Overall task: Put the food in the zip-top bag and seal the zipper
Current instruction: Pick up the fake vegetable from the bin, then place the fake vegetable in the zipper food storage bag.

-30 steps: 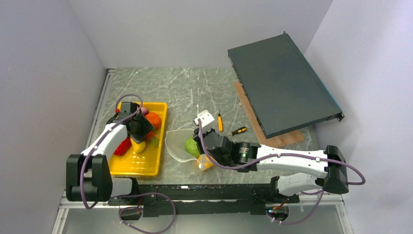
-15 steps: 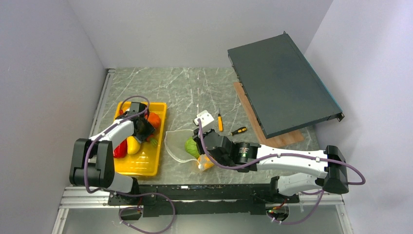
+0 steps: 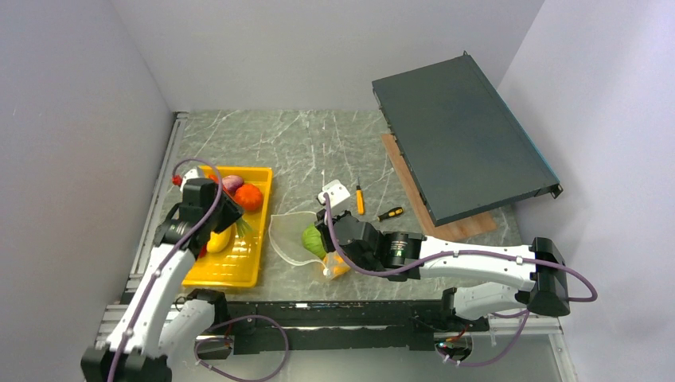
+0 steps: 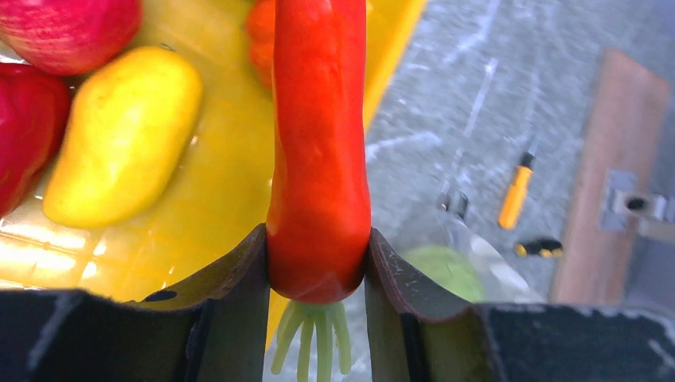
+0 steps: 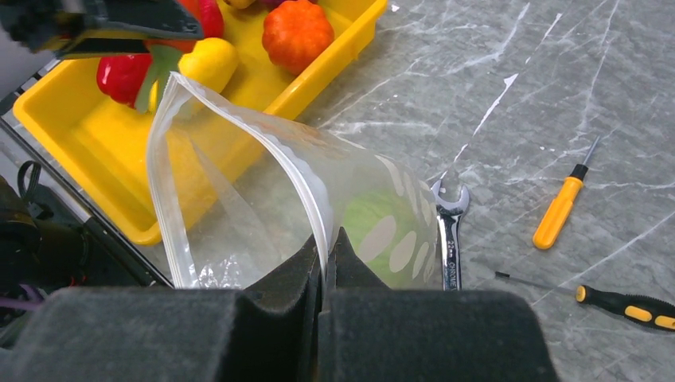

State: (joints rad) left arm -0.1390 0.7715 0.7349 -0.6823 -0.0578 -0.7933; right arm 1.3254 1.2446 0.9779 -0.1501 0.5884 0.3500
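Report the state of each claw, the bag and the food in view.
Left claw: shut on the carrot.
Right claw: shut on the zip-top bag at its mouth edge.
Carrot: gripped near its green top, above the yellow tray.
Zip-top bag: mouth held open.
Zipper: unsealed.
Cabbage: inside the bag.
Yellow tray: holds other food pieces.

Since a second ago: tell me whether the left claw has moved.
Yes. The left claw, shut on the carrot, has lifted off the food in the yellow tray and swung toward the tray's left rim.
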